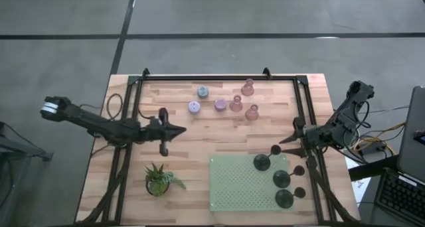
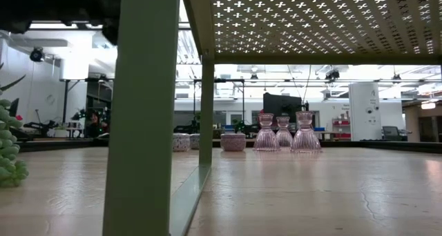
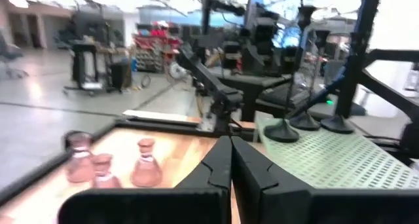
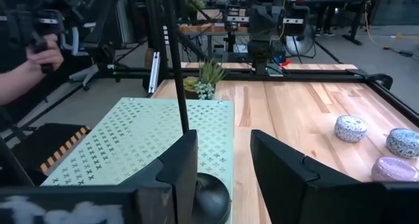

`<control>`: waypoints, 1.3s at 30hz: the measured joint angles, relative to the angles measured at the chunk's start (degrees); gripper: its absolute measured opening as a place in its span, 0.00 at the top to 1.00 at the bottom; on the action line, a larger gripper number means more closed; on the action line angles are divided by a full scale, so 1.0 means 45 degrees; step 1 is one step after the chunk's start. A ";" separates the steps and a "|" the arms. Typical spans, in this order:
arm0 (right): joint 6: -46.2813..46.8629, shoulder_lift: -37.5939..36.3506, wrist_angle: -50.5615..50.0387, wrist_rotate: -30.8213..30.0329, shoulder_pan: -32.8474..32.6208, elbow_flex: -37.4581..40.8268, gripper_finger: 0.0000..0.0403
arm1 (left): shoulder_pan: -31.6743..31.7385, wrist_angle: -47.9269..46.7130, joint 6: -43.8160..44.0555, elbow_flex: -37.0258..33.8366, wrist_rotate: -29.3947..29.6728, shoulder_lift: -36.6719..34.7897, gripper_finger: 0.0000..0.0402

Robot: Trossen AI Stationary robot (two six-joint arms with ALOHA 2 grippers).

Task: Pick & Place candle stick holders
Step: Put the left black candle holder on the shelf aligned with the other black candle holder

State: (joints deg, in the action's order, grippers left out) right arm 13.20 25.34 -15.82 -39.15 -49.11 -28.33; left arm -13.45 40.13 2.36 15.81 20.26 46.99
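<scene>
We see the left gripper (image 1: 180, 130) above the middle of the tabletop (image 1: 199, 144), a little toward the left edge; its 2 fingers (image 3: 219, 168) are pressed together and hold nothing. The right gripper (image 1: 284, 141) is near the right edge of the tabletop, at the far right corner of the green perforated tray (image 1: 232, 184). Its fingers (image 4: 177, 168) stand apart, and the thin stem of a black candle stick holder (image 1: 273, 150) rises just past the tip of one finger, with the round base (image 4: 208, 198) on the tray; we cannot tell if the fingers touch the stem.

On the tray, along its right edge, we count 2 more black holders (image 1: 262, 162), (image 1: 281, 178), (image 1: 285, 198). The tray stands in the near right part of the tabletop.

In the far middle of the tabletop there are 3 pink bell-shaped holders (image 1: 248, 88), (image 1: 236, 104), (image 1: 252, 112), standing close together. Just beside them toward the left are 3 short round holders: a lilac one (image 1: 220, 105), a pale one (image 1: 194, 107) and a blue-grey one (image 1: 202, 91).

A small green potted plant (image 1: 158, 179) stands near the near left corner of the tabletop.

In the right wrist view a person's hand (image 4: 36, 61) shows beyond the table. We can read no writing or brand on any of these things.
</scene>
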 joint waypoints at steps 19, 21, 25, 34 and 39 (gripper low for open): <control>-0.0035 -0.0002 0.0298 0.0014 0.0002 0.0250 0.69 | 0.0005 -0.1579 -0.0137 -0.3254 -0.0202 -0.5079 0.98; -0.0035 0.0000 0.0342 0.0017 0.0002 0.0250 0.69 | 0.0005 -0.2047 -0.0272 -0.3249 -0.0193 -0.5526 0.98; 0.0022 0.0000 0.0404 0.0043 0.0006 0.0251 0.69 | 0.0010 -0.2889 -0.0592 -0.3264 -0.0219 -0.6585 0.98; -0.0692 0.0527 0.1443 0.0090 0.0006 0.0255 0.69 | 0.0010 -0.4759 -0.1511 -0.3361 0.0384 -0.8326 0.97; -0.1326 0.0897 0.2299 0.0296 0.0041 0.0255 0.69 | 0.0010 -0.4791 -0.1078 -0.3361 0.0429 -0.8374 0.96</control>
State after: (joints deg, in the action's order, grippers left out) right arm 7.23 29.38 -5.48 -37.82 -48.92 -27.18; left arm -13.41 18.57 -2.49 0.69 22.19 9.31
